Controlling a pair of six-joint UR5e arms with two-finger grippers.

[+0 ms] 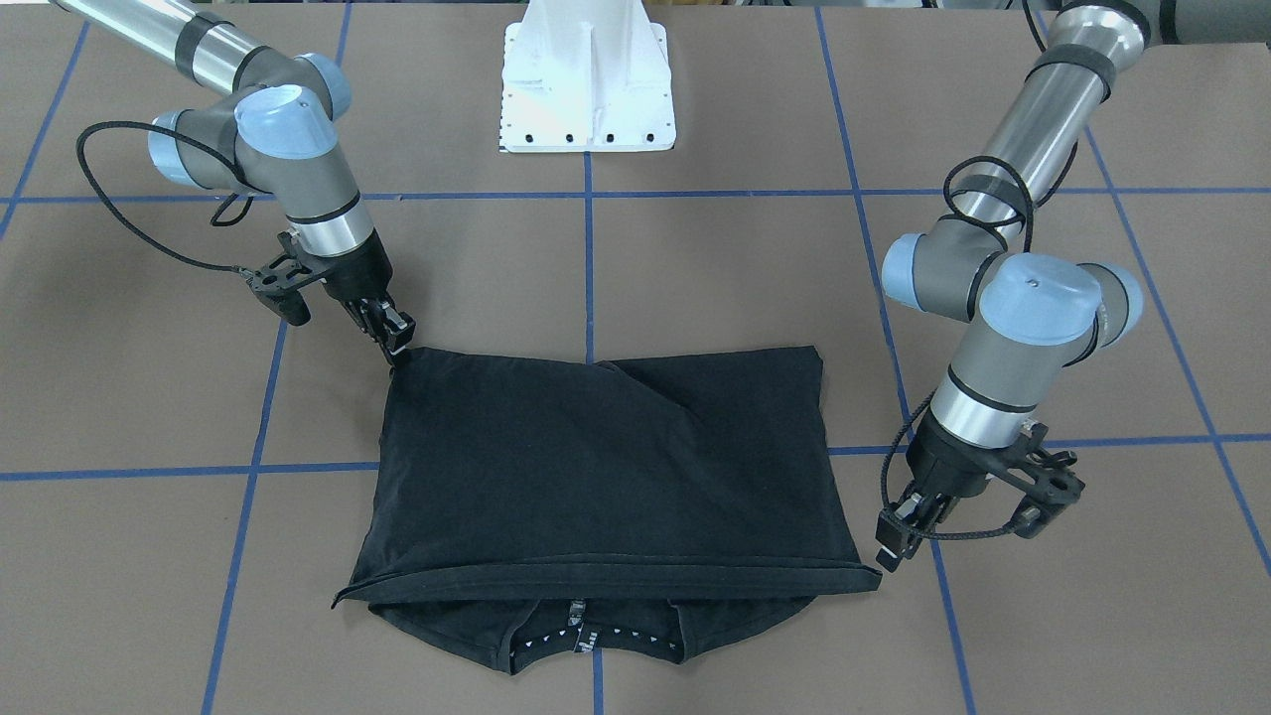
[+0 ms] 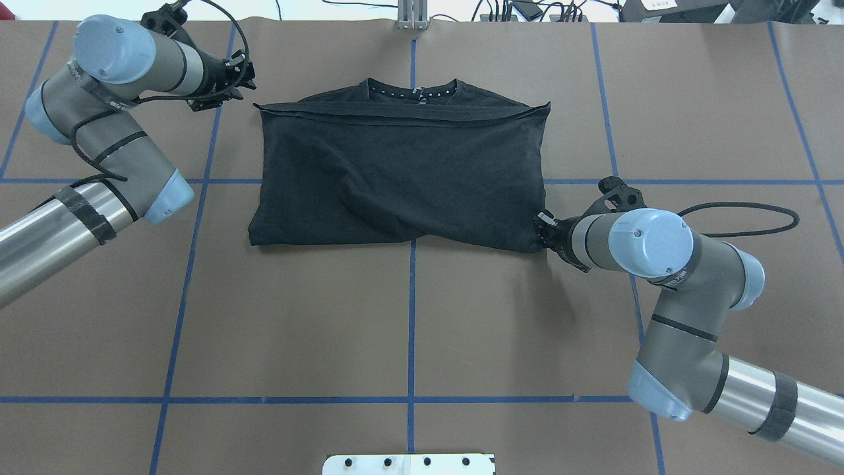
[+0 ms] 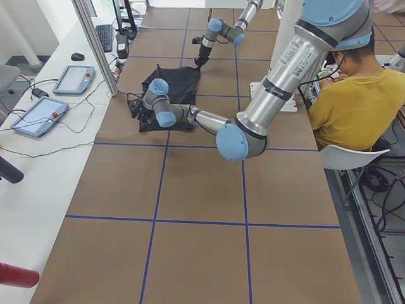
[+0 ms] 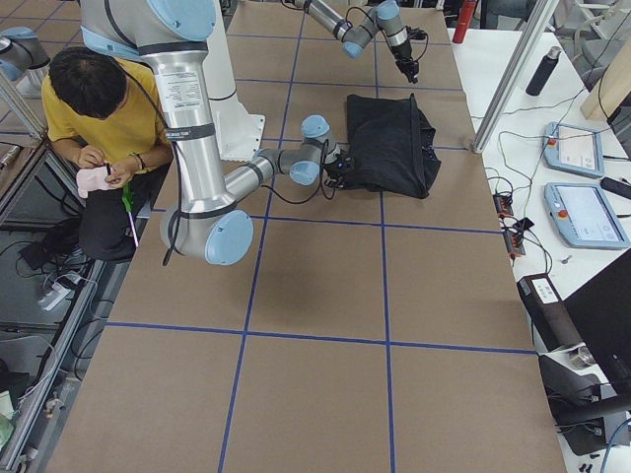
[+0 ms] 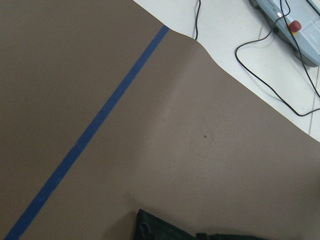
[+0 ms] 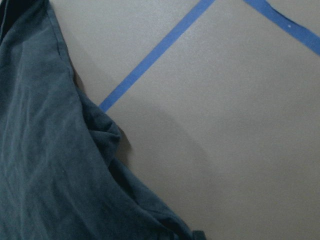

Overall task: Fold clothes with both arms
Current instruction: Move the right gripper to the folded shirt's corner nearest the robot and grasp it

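My table (image 1: 695,278) is brown with blue tape lines (image 1: 588,268). A white bench beside it holds two tablets (image 3: 73,79). A person (image 3: 357,107) in yellow sits by my base (image 1: 588,89). The folded black shirt (image 1: 616,477) lies mid-table. It is longer from side to side, and its collar (image 1: 594,641) points away from me. My right gripper (image 1: 397,338) pinches its near corner. My left gripper (image 1: 891,551) hangs just beside a far corner. It is part open.

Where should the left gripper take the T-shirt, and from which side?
Probably the T-shirt's far-left corner, where the folded-over hem edge ends. Come in low from the shirt's left side: the stacked layers seem to open outward there, giving an edge to pinch, while the middle lies flat. The left gripper sits just beside that corner.
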